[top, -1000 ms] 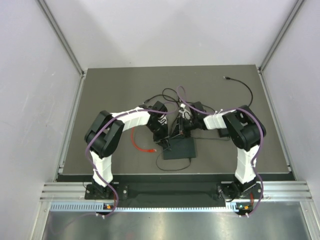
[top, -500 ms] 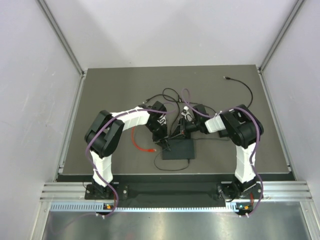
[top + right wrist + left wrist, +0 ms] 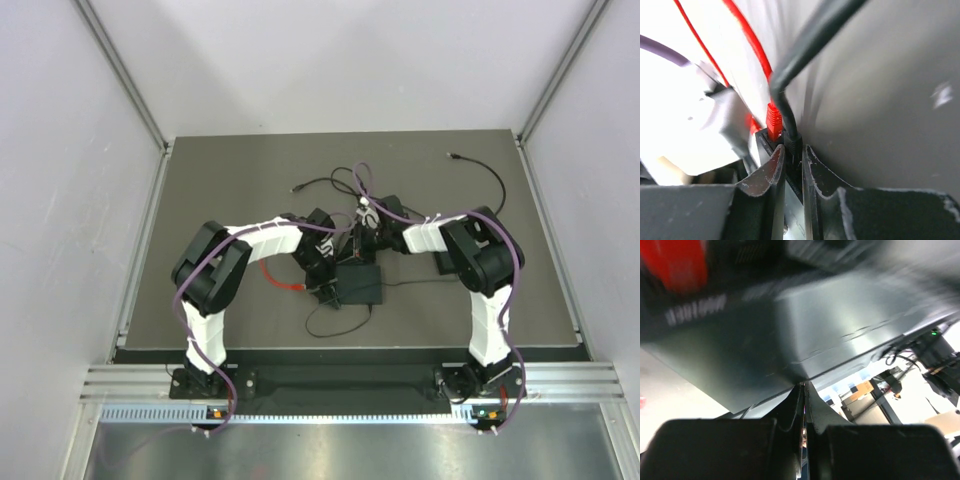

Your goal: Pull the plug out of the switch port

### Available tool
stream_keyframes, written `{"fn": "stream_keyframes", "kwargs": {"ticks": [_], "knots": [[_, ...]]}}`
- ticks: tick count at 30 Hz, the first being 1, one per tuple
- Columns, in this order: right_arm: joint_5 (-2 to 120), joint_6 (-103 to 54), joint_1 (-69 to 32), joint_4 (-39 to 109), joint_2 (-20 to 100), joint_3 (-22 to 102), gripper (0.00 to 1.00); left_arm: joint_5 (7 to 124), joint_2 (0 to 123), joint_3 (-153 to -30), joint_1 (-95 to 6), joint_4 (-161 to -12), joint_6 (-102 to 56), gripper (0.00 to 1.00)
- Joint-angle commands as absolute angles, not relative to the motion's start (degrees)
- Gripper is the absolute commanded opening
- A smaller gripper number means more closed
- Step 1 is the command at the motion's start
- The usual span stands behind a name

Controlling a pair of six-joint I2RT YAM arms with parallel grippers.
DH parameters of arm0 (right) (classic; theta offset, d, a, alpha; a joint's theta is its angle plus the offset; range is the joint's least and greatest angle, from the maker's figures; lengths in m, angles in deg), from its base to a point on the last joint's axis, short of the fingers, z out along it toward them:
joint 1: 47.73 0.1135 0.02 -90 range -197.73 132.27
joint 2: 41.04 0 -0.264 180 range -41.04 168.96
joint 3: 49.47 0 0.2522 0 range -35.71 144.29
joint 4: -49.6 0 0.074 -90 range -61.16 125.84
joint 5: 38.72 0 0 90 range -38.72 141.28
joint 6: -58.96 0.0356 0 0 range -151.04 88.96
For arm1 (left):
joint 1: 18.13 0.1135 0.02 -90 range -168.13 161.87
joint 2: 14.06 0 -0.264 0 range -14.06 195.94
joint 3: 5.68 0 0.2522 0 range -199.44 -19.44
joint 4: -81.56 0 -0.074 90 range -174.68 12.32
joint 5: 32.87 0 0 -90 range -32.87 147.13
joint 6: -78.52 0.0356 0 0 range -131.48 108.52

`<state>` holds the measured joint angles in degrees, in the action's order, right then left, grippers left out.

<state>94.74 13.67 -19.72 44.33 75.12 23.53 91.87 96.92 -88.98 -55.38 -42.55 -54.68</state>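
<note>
Just above the left tool [image 3: 804, 402], whose fingers are pressed fully together, looms the dark grey switch [image 3: 840, 320], its corner right over the fingertips. Whether they pinch its edge I cannot tell through the blur. From overhead the switch sits between both tools, over the counter [image 3: 220, 170]. Between the right tool's [image 3: 792, 161] fingertips sits the black plug [image 3: 792, 144], clamped, its black cable [image 3: 810, 45] rising away and a red plug [image 3: 773, 120] just left of it. To my eye the grip is made and the pull itself is the step in hand. Next comes a straight draw along the plug's line, away from the port, with the left tool steadying the switch.
</note>
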Motion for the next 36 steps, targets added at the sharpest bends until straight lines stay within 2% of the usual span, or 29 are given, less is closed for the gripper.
{"fn": "stream_keyframes", "kwargs": {"ticks": [1,5,7,10,16,20,24,27,36], "knots": [[88.0,7.6,-20.4,43.2,72.3,26.0,0.00,85.0,99.4,-87.2,-55.6,-42.0,-52.7,0.06],[92.6,6.0,-20.7,42.0,74.0,26.0,0.01,85.0,98.5,-87.3,-55.5,-42.7,-52.6,0.05],[94.3,6.3,-21.1,42.3,75.7,26.2,0.06,85.0,97.5,-87.8,-55.5,-43.3,-52.5,0.05],[97.8,6.8,-21.4,41.9,76.9,26.7,0.05,84.3,94.8,-89.7,-55.4,-43.1,-52.0,0.06],[97.6,8.2,-21.4,42.2,73.2,22.9,0.08,82.2,88.4,-95.0,-55.2,-42.5,-50.9,0.08],[98.2,10.8,-21.1,44.4,71.7,20.7,0.14,85.1,90.5,-95.7,-54.2,-43.2,-52.0,0.08],[98.1,8.7,-21.5,41.8,71.5,21.3,0.32,86.1,95.4,-95.7,-53.9,-42.6,-51.6,0.07],[98.4,7.3,-22.4,40.2,72.1,22.6,0.38,86.6,96.0,-92.7,-53.9,-45.4,-54.1,0.07],[101.8,1.6,-23.5,36.4,75.3,25.1,0.38,84.7,96.3,-91.5,-53.8,-44.9,-53.4,0.07]]}}
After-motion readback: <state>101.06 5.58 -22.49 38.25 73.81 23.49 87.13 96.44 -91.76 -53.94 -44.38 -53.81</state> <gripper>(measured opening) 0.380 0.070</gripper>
